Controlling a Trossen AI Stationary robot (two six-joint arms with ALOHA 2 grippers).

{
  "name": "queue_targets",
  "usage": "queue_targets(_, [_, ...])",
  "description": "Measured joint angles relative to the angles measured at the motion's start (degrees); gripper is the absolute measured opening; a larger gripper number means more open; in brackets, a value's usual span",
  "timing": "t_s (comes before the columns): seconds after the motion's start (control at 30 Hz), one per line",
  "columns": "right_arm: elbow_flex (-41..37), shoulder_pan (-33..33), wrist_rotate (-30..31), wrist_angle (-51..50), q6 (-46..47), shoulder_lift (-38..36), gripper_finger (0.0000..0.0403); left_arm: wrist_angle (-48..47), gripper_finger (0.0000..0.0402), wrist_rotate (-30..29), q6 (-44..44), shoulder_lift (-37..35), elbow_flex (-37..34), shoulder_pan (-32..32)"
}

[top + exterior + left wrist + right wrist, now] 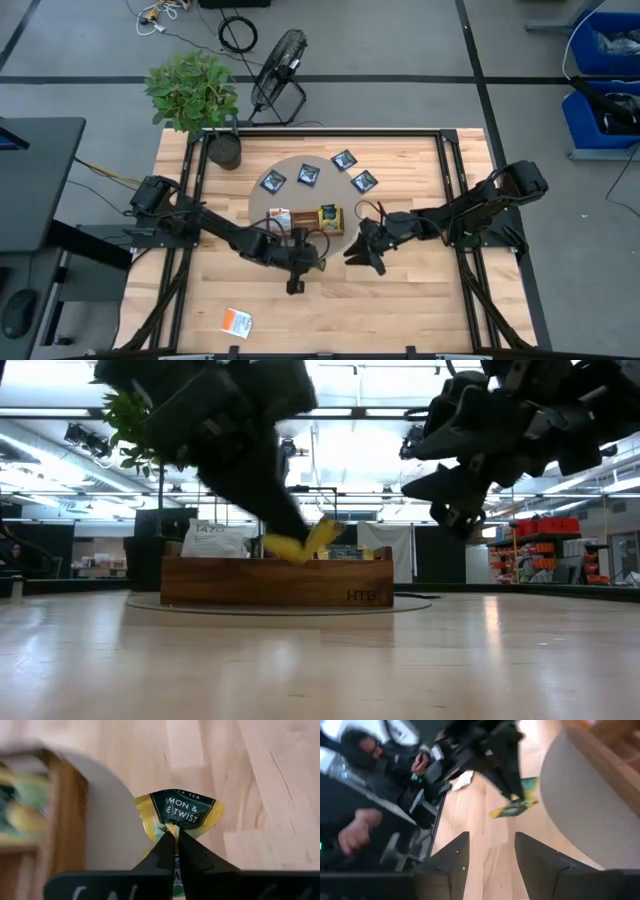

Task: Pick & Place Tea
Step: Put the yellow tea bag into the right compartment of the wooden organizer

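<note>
- Light wood table (400, 290) in a workshop-type room with a grey floor; a potted plant (195, 95) sits at the table's far-left corner and a black fan (280, 70) stands on the floor just beyond it.
- A round grey mat (300, 165) lies mid-table, and the long wooden tray (275, 582) sits on its near edge with a few sachets already in its compartments.
- Left arm reaches in from the left side, and the left gripper (176, 836) is just off the tray's near side, by the mat's rim. Its fingers are pinched tight on a yellow-green sachet (181, 812), holding it across its middle so it hangs above the wood, clear of the table in the low view.
- Right arm comes in from the right; the right gripper (489, 851) hovers next to the tray's right end with its fingers spread apart and nothing between them.
- Four dark navy sachets (344, 159) lie in a loose arc on the mat behind the tray.
- One orange-and-white sachet (237, 321) lies alone near the table's front edge, well apart from everything else.
</note>
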Motion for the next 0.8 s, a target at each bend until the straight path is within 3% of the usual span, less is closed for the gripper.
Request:
queue_targets(0.27, [1.11,-0.12,3.11,0.41,8.85,0.00,0.0167,-5.63,0.0019,-8.58,7.61,-0.14,6.70,0.58])
queue_targets(0.63, [9.36,-0.12,5.47,-16.59,7.75,0.00,0.0157,-9.43,0.0022,-10.87,9.27,-0.14,8.25,2.11])
queue_targets(0.8, [9.99,-0.25,8.60,-17.83,7.75,0.00,0.0157,-9.62,0.0014,-11.76,9.42,-0.14,8.25,1.94])
